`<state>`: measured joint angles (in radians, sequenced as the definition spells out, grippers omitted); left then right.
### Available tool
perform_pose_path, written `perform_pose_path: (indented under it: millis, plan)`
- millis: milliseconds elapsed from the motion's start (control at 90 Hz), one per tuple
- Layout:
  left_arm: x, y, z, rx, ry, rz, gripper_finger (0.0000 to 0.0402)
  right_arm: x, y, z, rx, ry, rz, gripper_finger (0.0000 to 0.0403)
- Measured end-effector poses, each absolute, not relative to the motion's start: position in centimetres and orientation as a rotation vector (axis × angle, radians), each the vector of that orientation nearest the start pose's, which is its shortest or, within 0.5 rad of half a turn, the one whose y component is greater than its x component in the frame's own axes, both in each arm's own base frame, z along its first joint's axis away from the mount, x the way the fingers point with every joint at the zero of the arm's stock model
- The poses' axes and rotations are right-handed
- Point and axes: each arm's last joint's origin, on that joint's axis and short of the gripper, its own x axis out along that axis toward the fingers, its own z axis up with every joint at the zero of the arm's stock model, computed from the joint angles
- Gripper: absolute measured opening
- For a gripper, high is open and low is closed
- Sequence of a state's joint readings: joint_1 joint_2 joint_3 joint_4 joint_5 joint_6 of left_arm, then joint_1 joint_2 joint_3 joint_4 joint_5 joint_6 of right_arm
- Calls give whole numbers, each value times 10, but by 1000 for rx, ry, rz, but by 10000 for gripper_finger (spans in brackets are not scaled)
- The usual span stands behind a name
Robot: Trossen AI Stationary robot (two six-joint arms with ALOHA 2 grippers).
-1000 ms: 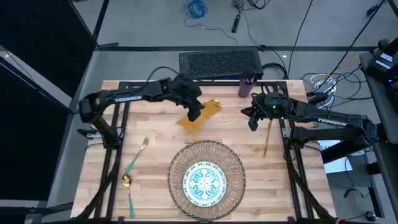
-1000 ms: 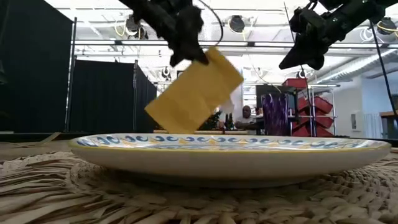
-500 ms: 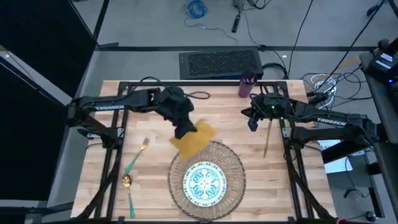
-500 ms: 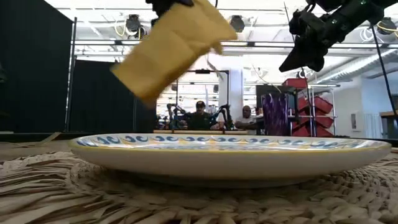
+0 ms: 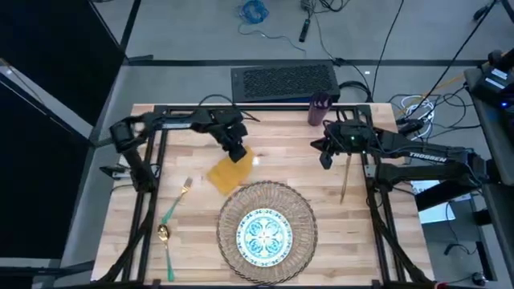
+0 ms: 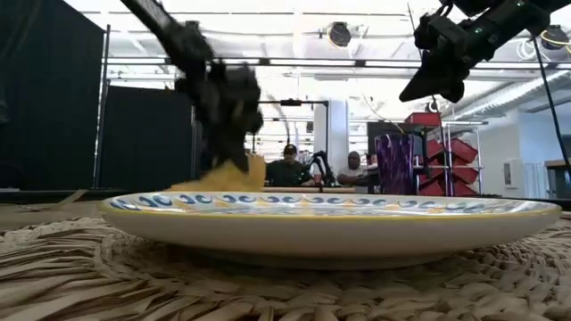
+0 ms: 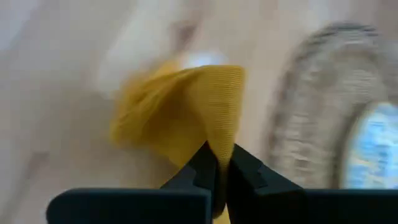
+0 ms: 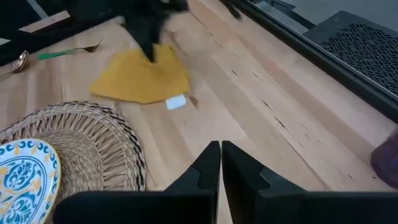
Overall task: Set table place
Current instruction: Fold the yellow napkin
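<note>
Plate [image 5: 263,233] sits on the placemat [image 5: 230,207]. The left hand [image 5: 236,152] pinches the napkin [image 5: 226,174], lowering it onto the bench [image 5: 201,257] beside the placemat. Right hand [image 5: 324,157], seemingly closed and empty, waits. Fork [image 5: 177,200], spoon [image 5: 165,248], knife [image 5: 344,180] and cup [image 5: 318,110] remain unplaced.

plate [image 5: 263,234] on placemat [image 5: 230,210] — napkin [image 5: 226,172] beside

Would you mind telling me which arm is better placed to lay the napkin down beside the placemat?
The left. Its pincer is shut on the yellow napkin, hanging just off the wicker placemat. The right pincer hovers shut and empty near the knife.
</note>
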<state>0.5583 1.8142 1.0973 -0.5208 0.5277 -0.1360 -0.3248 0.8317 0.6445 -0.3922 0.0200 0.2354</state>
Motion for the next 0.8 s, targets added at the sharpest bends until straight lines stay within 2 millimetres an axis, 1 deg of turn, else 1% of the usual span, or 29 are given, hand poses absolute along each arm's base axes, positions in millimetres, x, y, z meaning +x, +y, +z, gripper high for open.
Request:
perform_pose_path:
  millis: [78,144,211,300,444,511,578,667,744,800]
  plan:
    - [290,176,137,-776,1110,115,0,166,-56,259,320,534,-403,0]
    - [291,178,135,-746,1110,107,0,166,-56,259,320,533,-403,0]
    - [292,178,135,-704,1113,135,0,166,-56,259,313,534,-401,0]
    - [294,179,141,-634,1092,170,0,166,-57,260,304,524,-398,0]
    - [298,182,158,-563,1036,156,9,167,-57,261,298,509,-396,0]
    - [297,181,164,-512,1022,132,24,167,-57,261,297,509,-396,0]
    - [298,181,166,-472,1010,108,45,167,-57,261,297,511,-396,0]
    - [298,180,167,-468,1011,104,79,167,-57,261,297,511,-396,0]
    - [297,181,168,-453,1013,126,109,167,-57,261,299,513,-397,0]
    - [296,183,168,-449,1028,181,128,167,-57,261,299,512,-397,0]
